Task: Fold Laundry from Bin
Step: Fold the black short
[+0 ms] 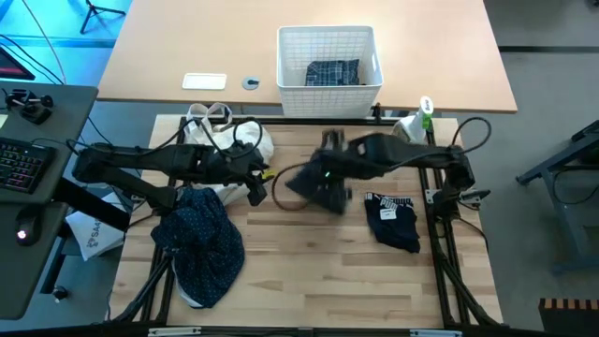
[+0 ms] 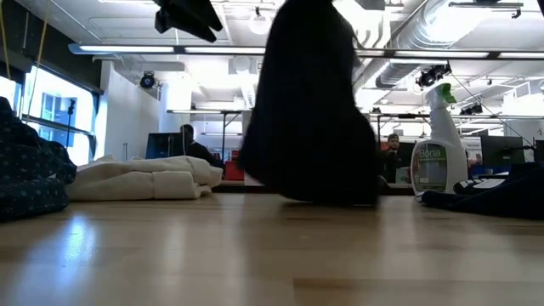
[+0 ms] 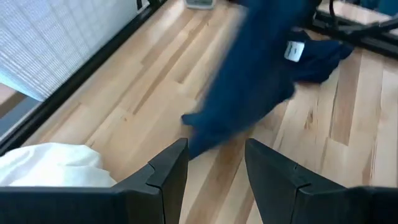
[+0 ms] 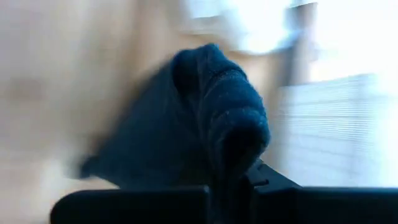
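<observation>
My right gripper is over the middle of the table, shut on a plain dark navy garment that hangs below it. My left gripper is open, just left of that garment, raised above the table and touching nothing. A navy shirt with tiny white dots lies crumpled at the near left. A folded dark navy piece with a white label lies flat on the right. The white lattice bin stands beyond the far edge, with the plaid shirt inside it. My right gripper pinches a thin edge of the dark navy garment between its two fingers, coming from above. The garment hangs below the fingers in a loose column. Its lower end reaches down to the table top.
A cream-white cloth bag lies at the far left, beside my left arm. A spray bottle stands at the far right corner. Bare wood lies between the dotted shirt and the folded piece. People sit at desks in the room behind.
</observation>
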